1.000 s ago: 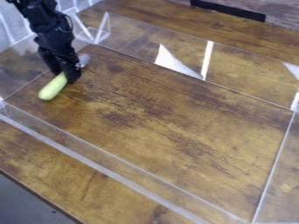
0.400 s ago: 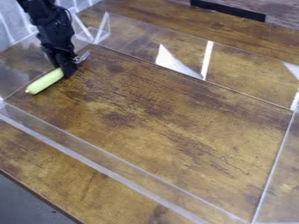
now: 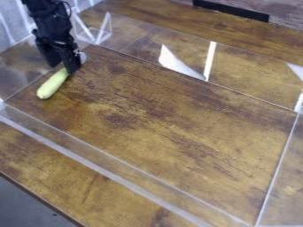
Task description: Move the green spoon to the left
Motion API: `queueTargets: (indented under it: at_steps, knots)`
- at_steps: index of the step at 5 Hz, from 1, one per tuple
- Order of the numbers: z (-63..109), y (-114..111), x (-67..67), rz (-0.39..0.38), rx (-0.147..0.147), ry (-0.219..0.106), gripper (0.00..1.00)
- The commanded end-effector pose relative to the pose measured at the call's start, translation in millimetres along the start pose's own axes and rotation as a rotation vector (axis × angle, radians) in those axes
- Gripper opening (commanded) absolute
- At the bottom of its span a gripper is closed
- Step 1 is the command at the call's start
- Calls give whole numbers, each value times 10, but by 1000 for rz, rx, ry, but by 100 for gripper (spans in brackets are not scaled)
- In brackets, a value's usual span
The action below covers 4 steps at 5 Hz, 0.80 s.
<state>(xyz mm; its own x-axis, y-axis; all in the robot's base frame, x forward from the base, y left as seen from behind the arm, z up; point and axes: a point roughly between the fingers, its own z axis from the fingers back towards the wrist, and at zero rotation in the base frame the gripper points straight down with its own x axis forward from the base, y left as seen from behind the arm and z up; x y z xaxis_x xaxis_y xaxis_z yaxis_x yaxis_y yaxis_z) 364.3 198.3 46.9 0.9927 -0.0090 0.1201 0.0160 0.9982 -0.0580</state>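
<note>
Tool [image 3: 73,69] with jaws apart, just above the green spoon's handle [image 3: 52,83]

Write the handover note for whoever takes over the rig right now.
Gripper: low over the spoon's far end, at the far left of the picture; I can't make out whether its fingers are apart or touching the spoon.
Green spoon: handle on the wooden surface, at the picture's left side; the bowl end is mostly hidden by the gripper.
Done: the spoon lies well to the left in this view, so the move looks likely complete.
Left: probably just confirm the spoon is free, then lift the arm away.
</note>
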Motion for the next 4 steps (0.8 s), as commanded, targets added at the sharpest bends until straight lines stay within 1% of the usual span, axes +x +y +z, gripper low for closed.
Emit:
queueTargets:
  at_steps: [1, 2, 3, 4]
  knots:
    - [550, 13, 71, 15, 78, -56, 100]
    - [703, -96, 94, -1, 97, -45, 100]
    - [760, -165, 100, -14, 112, -42, 100]
    - [674, -176, 70, -12, 116, -25, 100]
